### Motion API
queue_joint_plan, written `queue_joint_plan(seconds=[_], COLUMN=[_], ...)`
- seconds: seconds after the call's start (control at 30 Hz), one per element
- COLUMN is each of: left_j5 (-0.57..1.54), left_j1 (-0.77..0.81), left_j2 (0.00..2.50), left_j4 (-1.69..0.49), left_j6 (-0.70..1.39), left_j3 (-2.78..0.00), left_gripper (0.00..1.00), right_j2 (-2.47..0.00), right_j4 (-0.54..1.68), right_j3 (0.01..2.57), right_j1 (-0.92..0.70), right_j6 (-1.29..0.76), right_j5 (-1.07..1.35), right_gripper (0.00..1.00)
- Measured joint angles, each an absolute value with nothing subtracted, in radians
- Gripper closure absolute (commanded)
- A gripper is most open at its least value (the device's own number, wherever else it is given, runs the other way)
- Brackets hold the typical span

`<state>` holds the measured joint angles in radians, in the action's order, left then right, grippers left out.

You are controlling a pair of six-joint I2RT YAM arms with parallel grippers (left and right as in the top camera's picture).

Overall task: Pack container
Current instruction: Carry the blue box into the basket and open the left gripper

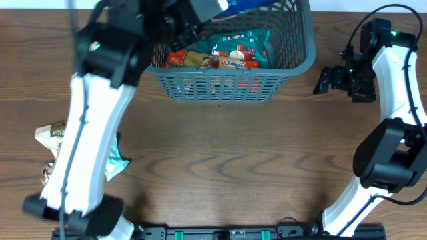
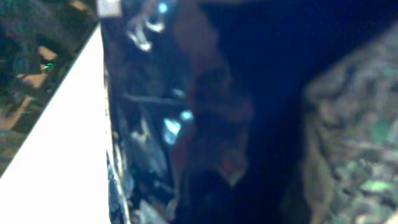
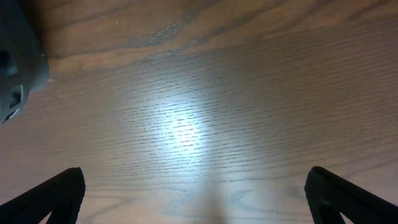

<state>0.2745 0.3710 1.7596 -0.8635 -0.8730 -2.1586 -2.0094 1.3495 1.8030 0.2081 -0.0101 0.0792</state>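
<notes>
The far end of the container (image 1: 227, 87) is cut off by the overhead view's top edge, and its left corner is covered by the left arm (image 1: 93, 133). The left gripper (image 1: 213, 10) is lost at that same edge, so how its jaws stand cannot be told. The left wrist view is blurred and dark apart from a bright white area at the left (nothing in it can be named). A beige packet (image 1: 50, 133) and a teal packet (image 1: 119, 160) are half hidden under the arm. Of the right gripper (image 3: 193, 205) only the fingertips (image 3: 59, 193) are shown, cropped by the lower edge, and a dark grey shape (image 3: 18, 62) is cut by the left edge.
</notes>
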Motion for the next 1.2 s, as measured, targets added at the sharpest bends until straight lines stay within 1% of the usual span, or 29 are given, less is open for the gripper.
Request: queue_joint_plan(seconds=[0.2, 0.43, 0.47, 0.5, 0.53, 0.57, 0.63, 0.67, 0.83, 0.97, 1.2], left_j5=[0.273, 0.265, 0.263, 0.262, 0.262, 0.262, 0.262, 0.263, 0.263, 0.263, 0.249], left_j1=[0.371, 0.371, 0.371, 0.371, 0.371, 0.371, 0.371, 0.371, 0.371, 0.371, 0.371], left_j2=[1.934, 2.122, 2.139, 2.151, 2.159, 2.163, 2.164, 2.164, 2.162, 2.147, 2.024], left_j4=[-0.848, -0.846, -0.846, -0.846, -0.848, -0.849, -0.847, -0.844, -0.848, -0.876, -0.870], left_j6=[-0.941, -0.966, -0.966, -0.966, -0.967, -0.969, -0.966, -0.964, -0.899, -0.800, -0.660], left_j3=[-2.158, -2.152, -2.152, -2.151, -2.151, -2.150, -2.150, -2.150, -2.150, -2.150, -2.150], left_gripper=[0.94, 0.94, 0.89, 0.83, 0.69, 0.52, 0.11, 0.01, 0.01, 0.01, 0.01], right_j2=[-2.009, -2.009, -2.009, -2.009, -2.009, -2.009, -2.009, -2.009, -2.009, -2.009, -2.009], right_j4=[1.348, 1.346, 1.346, 1.346, 1.346, 1.346, 1.346, 1.346, 1.346, 1.346, 1.347], right_j3=[1.803, 1.803, 1.803, 1.803, 1.803, 1.803, 1.803, 1.803, 1.803, 1.803, 1.803], right_j1=[0.201, 0.201, 0.201, 0.201, 0.201, 0.201, 0.201, 0.201, 0.201, 0.201, 0.201], right_j6=[-0.010, -0.010, -0.010, -0.010, -0.010, -0.009, -0.006, -0.005, -0.002, -0.002, 0.005], right_j5=[0.080, 0.079, 0.079, 0.079, 0.079, 0.079, 0.080, 0.079, 0.079, 0.079, 0.079], right_gripper=[0.01, 0.01, 0.01, 0.01, 0.01, 0.01, 0.01, 0.01, 0.01, 0.01, 0.01])
